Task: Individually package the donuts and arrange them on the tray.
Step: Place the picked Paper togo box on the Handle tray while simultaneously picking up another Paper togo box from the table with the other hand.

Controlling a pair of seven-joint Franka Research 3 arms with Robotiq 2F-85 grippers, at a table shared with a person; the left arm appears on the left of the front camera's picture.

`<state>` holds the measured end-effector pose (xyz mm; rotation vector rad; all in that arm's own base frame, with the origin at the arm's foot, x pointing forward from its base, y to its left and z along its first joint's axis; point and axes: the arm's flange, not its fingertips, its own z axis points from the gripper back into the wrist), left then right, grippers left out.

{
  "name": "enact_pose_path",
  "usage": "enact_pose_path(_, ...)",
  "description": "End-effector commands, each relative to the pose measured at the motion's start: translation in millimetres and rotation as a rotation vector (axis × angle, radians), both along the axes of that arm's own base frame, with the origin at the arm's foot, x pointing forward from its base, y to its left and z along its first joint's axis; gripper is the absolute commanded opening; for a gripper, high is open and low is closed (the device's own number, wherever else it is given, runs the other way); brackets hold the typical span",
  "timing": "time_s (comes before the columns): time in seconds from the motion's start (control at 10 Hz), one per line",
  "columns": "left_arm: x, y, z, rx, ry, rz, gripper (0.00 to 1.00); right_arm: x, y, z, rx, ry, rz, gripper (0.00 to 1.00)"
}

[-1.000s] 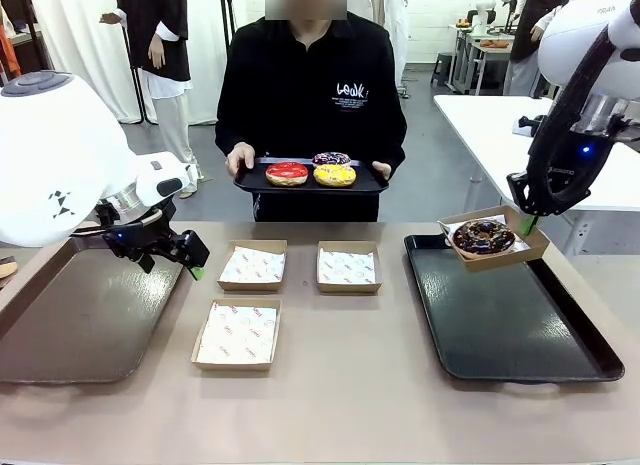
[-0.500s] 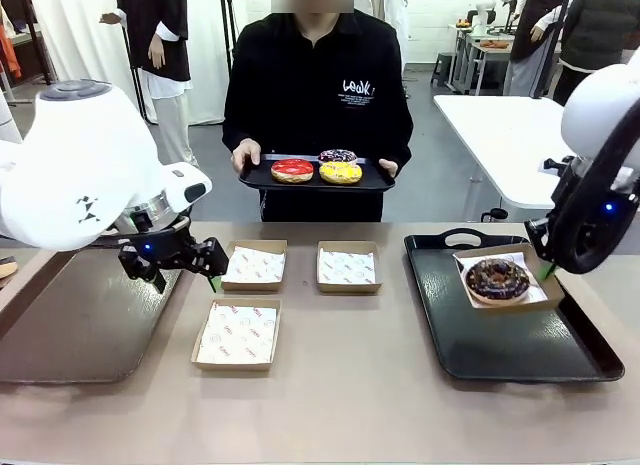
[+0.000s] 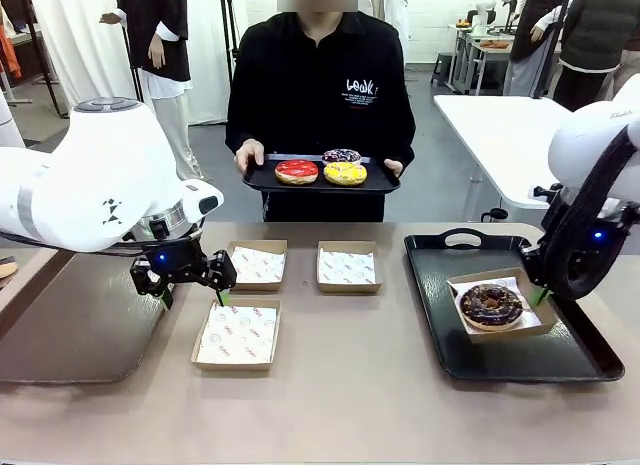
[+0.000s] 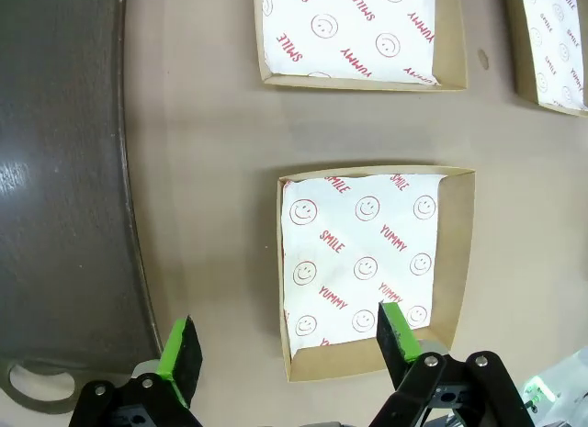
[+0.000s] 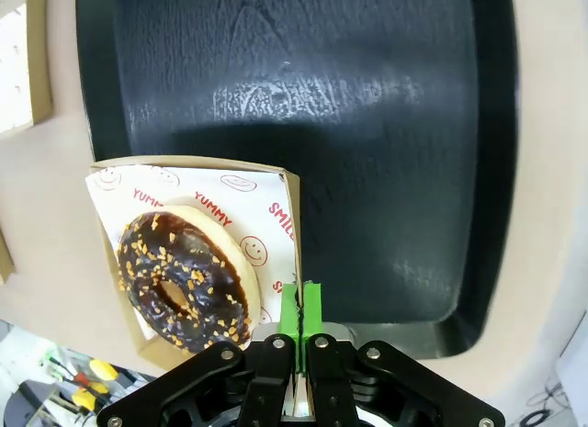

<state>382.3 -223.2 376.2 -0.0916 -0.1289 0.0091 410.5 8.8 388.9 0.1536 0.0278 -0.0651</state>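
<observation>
— Biggest things first?
— A tan table [image 3: 380, 415], with a dull grey tray [image 3: 70, 325] at its left side and a glossy black tray [image 3: 560, 365] at its right. Beyond the far edge a person in a black top [image 3: 320, 95] holds a smaller black serving tray [image 3: 320, 188].
— And the boxes?
— Three empty brown cardboard boxes lined with printed white paper lie mid-table, two far and one near box [image 4: 457, 243]. A fourth box [image 5: 193, 162] is low over the glossy black tray (I cannot tell whether it rests flat).
— The donuts?
— The chocolate ring donut with pale crumbs [image 3: 490, 304] lies in that fourth box. The glossy red donut [image 3: 297, 171], the yellow donut [image 3: 345, 173] and the dark sprinkled donut [image 3: 341, 156] are on the serving tray.
— The pincers?
— The right pincer [image 5: 300, 303] is pressed together on the fourth box's wall. The left pincer [image 4: 285, 340] is spread wide above the near box's edge, with one green pad over the paper and the other over bare table.
</observation>
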Motion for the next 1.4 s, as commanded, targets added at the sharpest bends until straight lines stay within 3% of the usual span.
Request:
enact_pose_path(0.0,-1.6,-1.9,0.6,-0.030,0.025,0.012,1.00,5.0,9.2,-14.9,0.043,-0.016,-0.036,0.01)
enact_pose_path(0.2,-2.9,-2.2,0.1,-0.057,0.038,-0.017,1.00,5.8,10.6,-17.6,0.048,-0.020,-0.059,0.01)
enact_pose_path(0.3,0.1,0.0,-1.7,-0.018,0.013,0.016,1.00,6.7,10.4,-10.4,-0.022,-0.026,-0.120,0.01)
enact_pose_path(0.4,0.1,0.0,-1.7,-0.018,0.013,0.016,1.00,6.8,6.6,-15.2,0.034,0.005,-0.029,0.01)
enact_pose_path(0.8,-0.3,-0.7,-1.9,-0.030,0.019,0.015,1.00,7.5,7.6,-14.0,0.027,0.001,-0.049,0.01)
enact_pose_path(0.9,-1.8,-2.2,-2.4,-0.047,0.100,0.074,1.00,4.2,13.3,-18.6,-0.025,-0.025,-0.056,0.01)
enact_pose_path(1.1,-11.5,-5.4,-3.8,-0.027,0.075,0.050,1.00,2.9,25.2,-25.1,-0.045,-0.080,-0.073,0.01)
enact_pose_path(1.3,-15.7,-9.4,-16.6,0.019,0.114,0.051,1.00,3.7,34.8,-35.5,-0.037,-0.075,-0.070,0.01)
